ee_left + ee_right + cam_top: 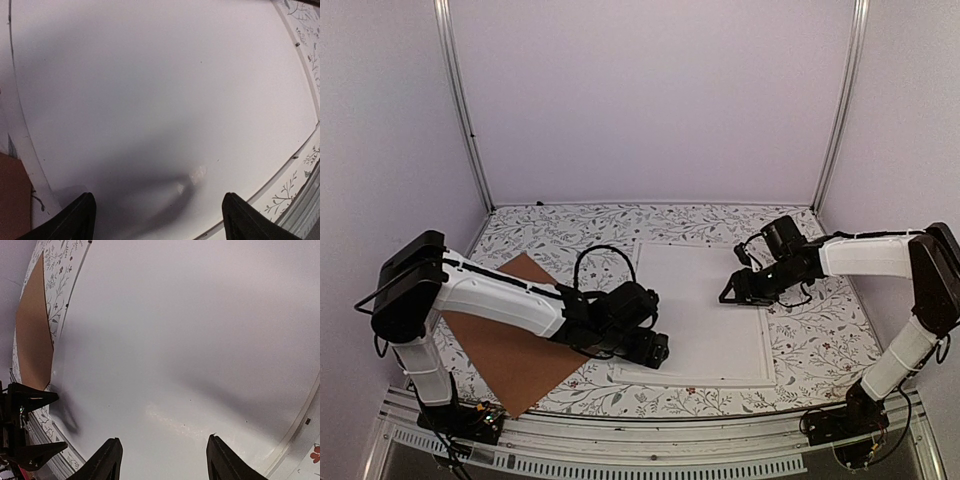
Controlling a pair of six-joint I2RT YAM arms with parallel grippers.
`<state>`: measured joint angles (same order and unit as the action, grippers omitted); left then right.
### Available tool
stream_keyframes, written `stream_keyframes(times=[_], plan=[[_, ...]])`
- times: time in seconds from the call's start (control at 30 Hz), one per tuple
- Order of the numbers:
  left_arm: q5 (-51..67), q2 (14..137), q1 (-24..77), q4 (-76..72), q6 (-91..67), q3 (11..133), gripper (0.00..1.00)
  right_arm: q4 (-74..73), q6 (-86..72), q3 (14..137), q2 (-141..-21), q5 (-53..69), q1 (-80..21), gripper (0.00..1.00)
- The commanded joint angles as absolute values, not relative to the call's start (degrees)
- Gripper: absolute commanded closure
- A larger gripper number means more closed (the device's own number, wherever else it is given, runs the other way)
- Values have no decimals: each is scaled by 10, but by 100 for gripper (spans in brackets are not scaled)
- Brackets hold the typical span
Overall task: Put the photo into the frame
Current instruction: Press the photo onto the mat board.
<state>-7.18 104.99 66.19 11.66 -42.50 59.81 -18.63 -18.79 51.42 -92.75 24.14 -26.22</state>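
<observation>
White sheet (700,300) in the white rectangular frame (692,381) lies under the gaping, empty left gripper (658,352) and right gripper (728,297); even pressing should seat it.

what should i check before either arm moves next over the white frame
1. Left gripper open and empty: ok, fingers wide apart, nothing between them.
2. Right gripper open and empty: ok, only bare white surface shows between its fingers.
3. Frame lying flat on the table: ok.
4. Backing board out of the way: ok, it lies left of the frame, not over it.
5. Photo seated in the frame: cannot tell. No dark print shows in any view; the white sheet inside the frame might be its back.
</observation>
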Motion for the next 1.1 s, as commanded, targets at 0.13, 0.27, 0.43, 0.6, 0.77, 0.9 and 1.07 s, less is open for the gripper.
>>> stream_keyframes(times=[0.13, 0.27, 0.43, 0.6, 0.77, 0.9, 1.07], plan=[[-94, 1026, 668, 146, -399, 633, 8, -216, -177, 539, -900, 208, -260, 38], [-100, 1027, 669, 148, -380, 657, 7, -209, -183, 541, -912, 208, -260, 38], [-112, 1023, 666, 161, -381, 670, 7, -195, -192, 522, -900, 231, -261, 39], [-111, 1032, 667, 179, -395, 661, 8, -193, -196, 505, -884, 236, -264, 39], [-101, 1028, 668, 174, -411, 631, 8, -189, -203, 497, -874, 243, -270, 38], [-90, 1030, 675, 166, -420, 617, 9, -184, -209, 488, -864, 245, -270, 39], [-88, 1041, 685, 166, -426, 613, 9, -180, -214, 482, -865, 248, -270, 39]])
